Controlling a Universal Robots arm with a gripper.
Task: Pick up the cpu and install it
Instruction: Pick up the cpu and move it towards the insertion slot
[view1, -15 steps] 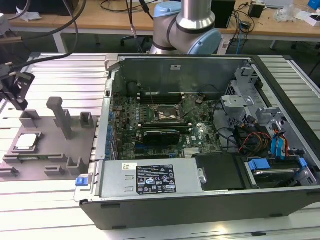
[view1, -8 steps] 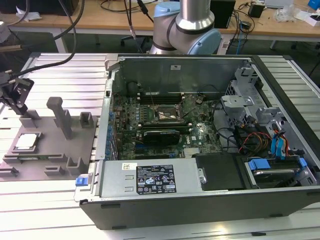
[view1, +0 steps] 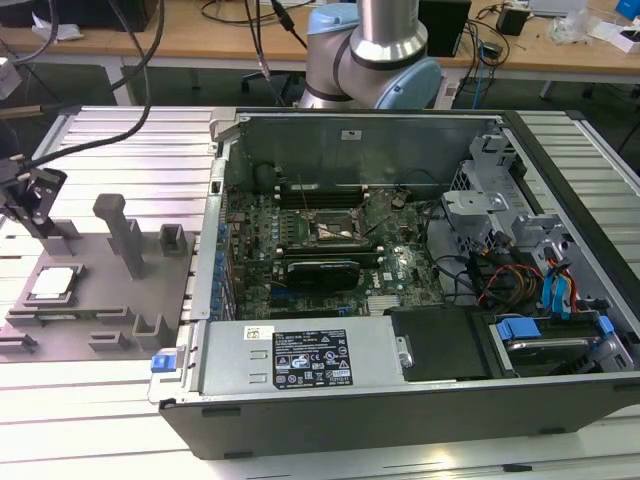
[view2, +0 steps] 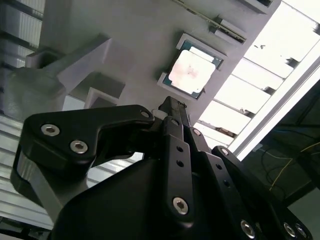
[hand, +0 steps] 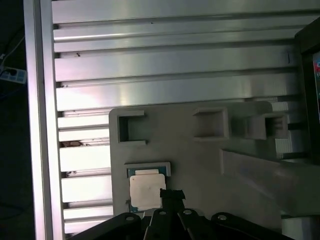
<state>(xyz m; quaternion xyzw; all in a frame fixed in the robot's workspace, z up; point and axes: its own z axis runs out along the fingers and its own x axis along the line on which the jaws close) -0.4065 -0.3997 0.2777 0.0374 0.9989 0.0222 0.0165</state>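
The cpu (view1: 52, 283) is a small pale silvery square lying flat in a recess of the grey fixture plate (view1: 95, 262) at the exterior view's left. My gripper (view1: 30, 197) hangs above the plate's far left corner, a short way behind the cpu and apart from it. In both wrist views the black fingertips come together in one narrow tip, shut, with nothing between them. That gripper tip (view2: 171, 104) points toward the cpu (view2: 192, 71) with a gap between them. In the first wrist view the gripper (hand: 171, 194) sits right beside the cpu (hand: 145, 190).
An open computer case (view1: 400, 400) lies to the exterior view's right, with a dark square socket frame (view1: 338, 228) on its green board. Grey blocks and a tall post (view1: 118, 232) stand on the fixture plate (hand: 200, 160). The ribbed aluminium table (hand: 165, 65) surrounds it.
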